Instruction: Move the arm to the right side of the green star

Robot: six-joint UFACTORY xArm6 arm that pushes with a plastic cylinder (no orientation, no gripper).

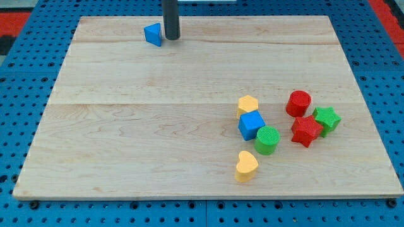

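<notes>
The green star lies at the view's right, touching a red star on its left and just to the right of a red cylinder, slightly lower. My tip is at the view's top, left of centre, far up and to the left of the green star. It stands right beside a blue triangular block, just to that block's right.
A yellow block, a blue cube and a green cylinder cluster left of the stars. A yellow heart lies below them. The wooden board rests on a blue pegboard.
</notes>
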